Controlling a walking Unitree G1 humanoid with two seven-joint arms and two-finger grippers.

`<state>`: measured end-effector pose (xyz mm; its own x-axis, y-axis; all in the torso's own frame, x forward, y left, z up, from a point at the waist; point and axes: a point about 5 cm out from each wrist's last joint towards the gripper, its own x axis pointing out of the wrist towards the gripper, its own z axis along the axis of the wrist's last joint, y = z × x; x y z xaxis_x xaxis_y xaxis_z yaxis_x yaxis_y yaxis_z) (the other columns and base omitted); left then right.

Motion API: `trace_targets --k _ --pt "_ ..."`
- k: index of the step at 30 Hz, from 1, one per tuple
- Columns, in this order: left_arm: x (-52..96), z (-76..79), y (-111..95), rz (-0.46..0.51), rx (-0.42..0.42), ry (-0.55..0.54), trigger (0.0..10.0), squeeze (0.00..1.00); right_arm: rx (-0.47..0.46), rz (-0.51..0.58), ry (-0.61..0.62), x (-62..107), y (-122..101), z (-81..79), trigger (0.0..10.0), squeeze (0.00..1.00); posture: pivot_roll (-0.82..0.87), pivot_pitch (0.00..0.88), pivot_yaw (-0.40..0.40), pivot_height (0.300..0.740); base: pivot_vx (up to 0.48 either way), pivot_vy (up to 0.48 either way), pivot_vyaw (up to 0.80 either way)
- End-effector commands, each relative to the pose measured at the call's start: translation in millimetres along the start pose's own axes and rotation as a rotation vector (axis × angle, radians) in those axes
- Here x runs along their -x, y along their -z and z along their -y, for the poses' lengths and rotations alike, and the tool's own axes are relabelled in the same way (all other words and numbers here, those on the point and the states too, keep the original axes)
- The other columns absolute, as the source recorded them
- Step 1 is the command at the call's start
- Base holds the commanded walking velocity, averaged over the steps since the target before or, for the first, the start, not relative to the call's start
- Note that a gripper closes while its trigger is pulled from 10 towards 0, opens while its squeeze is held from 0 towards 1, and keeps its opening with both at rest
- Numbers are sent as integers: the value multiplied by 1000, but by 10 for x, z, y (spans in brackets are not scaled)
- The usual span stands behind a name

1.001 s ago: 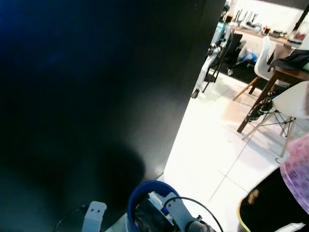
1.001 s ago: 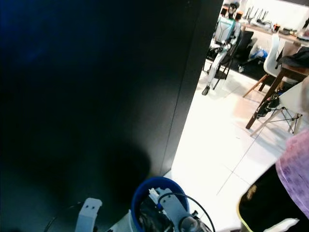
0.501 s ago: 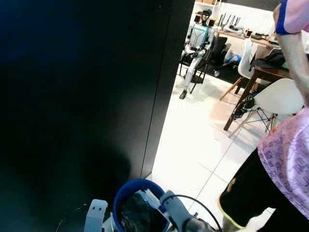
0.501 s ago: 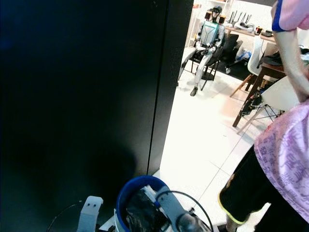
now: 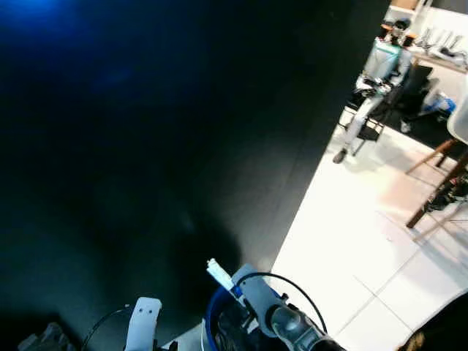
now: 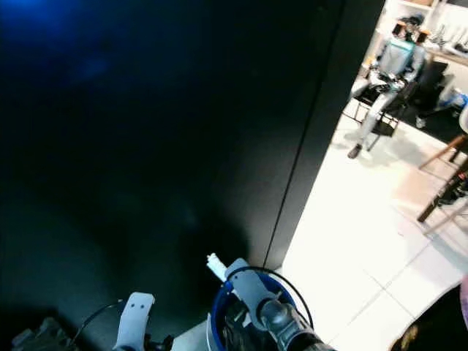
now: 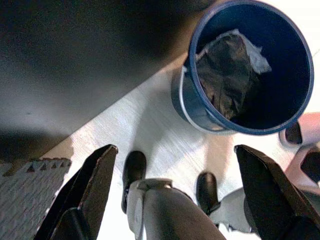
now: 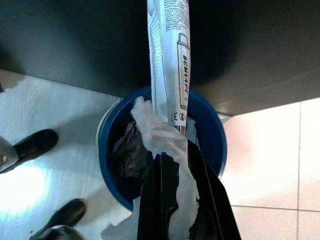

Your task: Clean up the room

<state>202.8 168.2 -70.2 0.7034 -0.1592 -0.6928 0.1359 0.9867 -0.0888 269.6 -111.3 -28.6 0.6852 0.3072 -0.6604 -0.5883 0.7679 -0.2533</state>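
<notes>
The right claw is clenched on a white plastic wrapper with black print, and that wrapper sticks out past the fingertips, right above the blue bin. From the head camera the wrapper's tip pokes up just over the bin's rim, with the silver right arm reaching across it.

Inside the bin: a crumpled dark bag with a bit of white plastic at its edge, sitting low against the blue wall. The bin itself stands on pale floor, just beside the foot of a big black wall panel.

The left claw hangs released, its fingers spread wide apart, pointing down at the floor near the bin, with the robot's own black feet below it. A grey textured mat lies off to one side.

Further out, white tiled floor runs bright past the panel's edge. Another humanoid robot sits on a dark chair at the far end, and wooden chair legs show at the right edge.
</notes>
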Motion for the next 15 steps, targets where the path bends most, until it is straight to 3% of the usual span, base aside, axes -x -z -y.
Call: trace_targets --k 1,2,4,6,7,12,15 --pt "-15 59 -19 13 20 26 10000 0 20 -28 32 9 31 62 10000 0 135 0 -144 740 0 0 719" --pt "-25 83 -45 24 20 43 10000 0 33 -41 78 16 33 142 10000 0 132 0 -140 740 0 0 744" --pt "-25 83 -45 24 20 43 10000 0 33 -41 78 16 33 142 10000 0 132 0 -140 740 0 0 744" --pt "-33 103 -67 30 7 59 10000 0 44 -53 130 26 33 220 10000 0 133 0 -139 740 0 -469 800" --pt "-46 133 -102 38 -5 82 10000 0 70 -82 208 43 52 314 10000 0 135 0 -139 740 0 -469 0" --pt "-54 134 -131 46 -10 80 10000 0 89 -103 245 54 74 352 10000 0 137 0 -139 740 0 -467 0" --pt "-58 116 -155 54 3 65 10000 0 77 -117 278 68 94 396 10000 0 141 0 -141 740 0 0 0"
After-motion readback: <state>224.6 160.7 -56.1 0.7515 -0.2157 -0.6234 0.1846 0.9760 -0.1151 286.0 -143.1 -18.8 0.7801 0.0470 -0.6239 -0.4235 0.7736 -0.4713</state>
